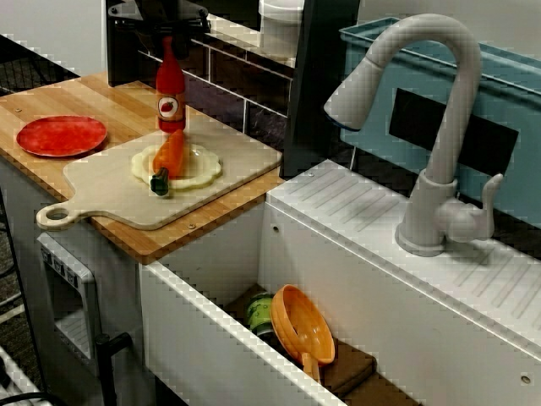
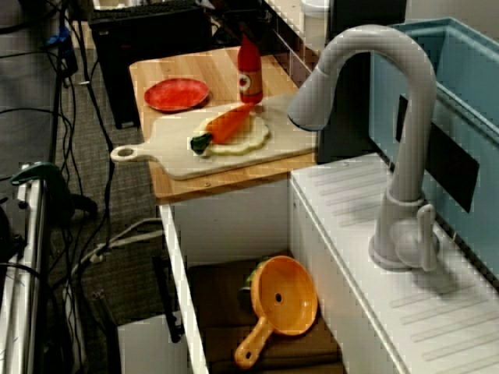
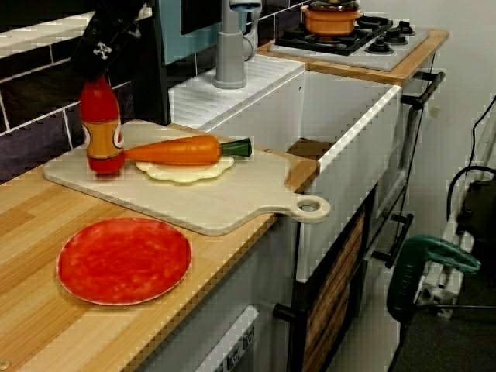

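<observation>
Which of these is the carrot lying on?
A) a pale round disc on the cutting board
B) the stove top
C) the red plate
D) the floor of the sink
A: the carrot lies across the pale disc on the cutting board, while the red plate sits apart on the wooden counter with nothing on it.

My gripper [image 3: 99, 56] is dark and cut by the top edge, so I can't read its jaws. Right under it, the bottle [image 3: 101, 124] has its cap covered. Well away from it, the strainer [image 1: 306, 326] half-hides a green thing [image 1: 260, 311].
</observation>
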Controlling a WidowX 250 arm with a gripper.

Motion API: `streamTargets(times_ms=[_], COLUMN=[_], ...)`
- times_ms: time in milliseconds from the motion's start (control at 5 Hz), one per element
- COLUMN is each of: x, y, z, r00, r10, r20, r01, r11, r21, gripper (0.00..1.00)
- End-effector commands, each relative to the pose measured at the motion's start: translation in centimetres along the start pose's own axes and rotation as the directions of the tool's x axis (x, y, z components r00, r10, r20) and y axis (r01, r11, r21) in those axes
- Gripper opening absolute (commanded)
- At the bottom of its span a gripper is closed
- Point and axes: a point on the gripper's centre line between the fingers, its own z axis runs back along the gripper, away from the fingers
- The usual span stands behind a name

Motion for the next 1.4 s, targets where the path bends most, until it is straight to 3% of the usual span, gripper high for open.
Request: streamTargets(times_ms=[0,600,800,1200], x=[2.4,2.6,2.6,3.3], y=[0.6,1.4,1.5,1.8], z=[0.6,0.8,0.9,1.1], r00=[0.999,1.000,1.000,1.000], r10=[0.008,0.017,0.018,0.029], r20=[0.035,0.026,0.024,0.001], r01=[-0.008,-0.017,-0.018,-0.029], r11=[1.000,1.000,1.000,1.000], r21=[0.003,0.000,0.012,0.004], gripper=[0.00,0.00,1.00,1.00])
